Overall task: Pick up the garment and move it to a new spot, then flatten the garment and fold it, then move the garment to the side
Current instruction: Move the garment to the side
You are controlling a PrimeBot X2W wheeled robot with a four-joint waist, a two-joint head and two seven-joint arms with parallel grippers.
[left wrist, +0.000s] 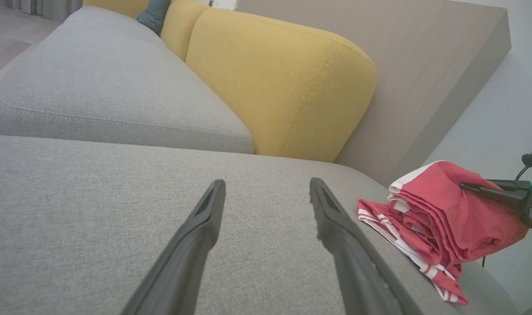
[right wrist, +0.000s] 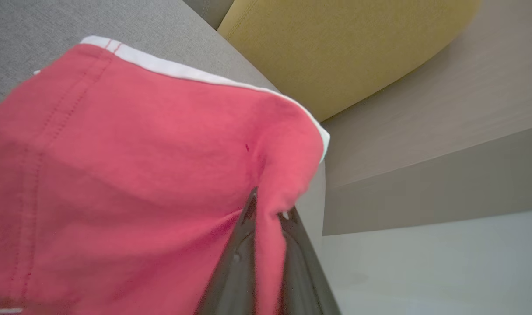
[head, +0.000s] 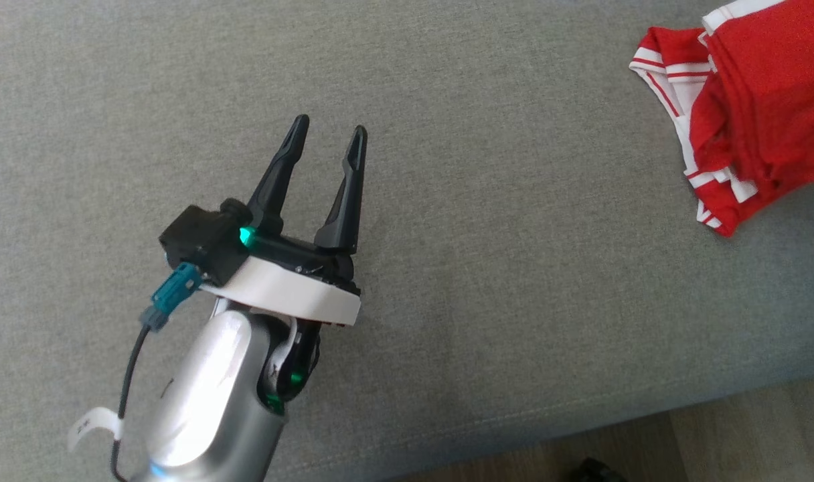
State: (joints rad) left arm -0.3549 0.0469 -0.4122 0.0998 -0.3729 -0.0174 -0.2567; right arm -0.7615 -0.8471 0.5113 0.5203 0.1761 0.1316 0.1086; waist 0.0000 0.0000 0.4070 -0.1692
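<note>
The right gripper is much the nearer arm. Its jaws are pinched narrow on a fold of the red garment, which bulges up and to the left of the fingertips. The left gripper hovers with jaws wide and empty over the grey sofa seat; from it the garment lies well apart, ahead and off to the right. The cloth is bunched in stacked folds with white-striped trim at its edges, shows no clear long axis, and is far from flat.
</note>
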